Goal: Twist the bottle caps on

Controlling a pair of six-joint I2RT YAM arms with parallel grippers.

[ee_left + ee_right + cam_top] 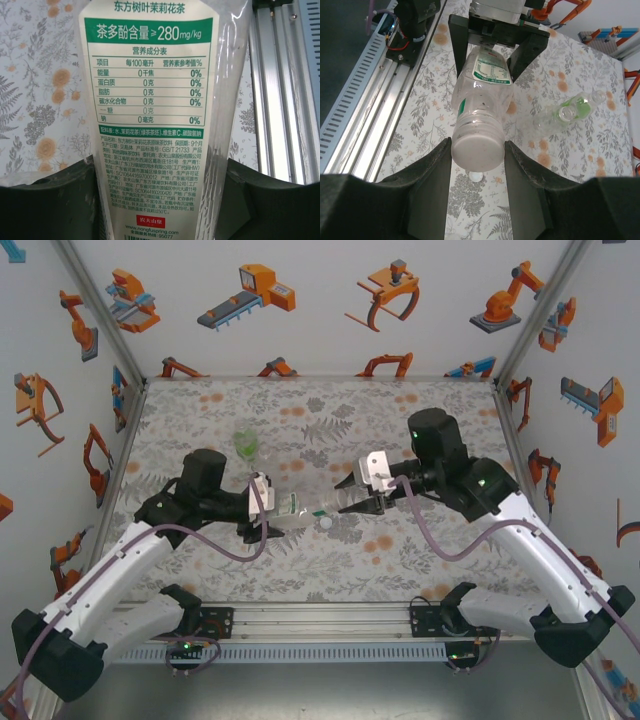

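From the top view we see the left gripper [272,508] closed around the labelled bottle [305,510], which it holds lying crosswise above the tabletop [400,560]. The right gripper [352,505] meets the bottle's other end. A loose white cap [326,524] lies on the tabletop just below the bottle, and a green-tinted bottle [246,445] rests farther back, well apart from both grippers.

In the left wrist view we look straight at the bottle's pale label with green print. The dark fingers [55,200] press against the bottle on either side.

In the right wrist view we see the right gripper's two fingers clamped on the bottle cap [476,147], which sits on the bottle's neck. Opposite, the left gripper grips the bottle's body. The green-tinted bottle and a clear bottle [551,121] lie together on the tabletop to the right.
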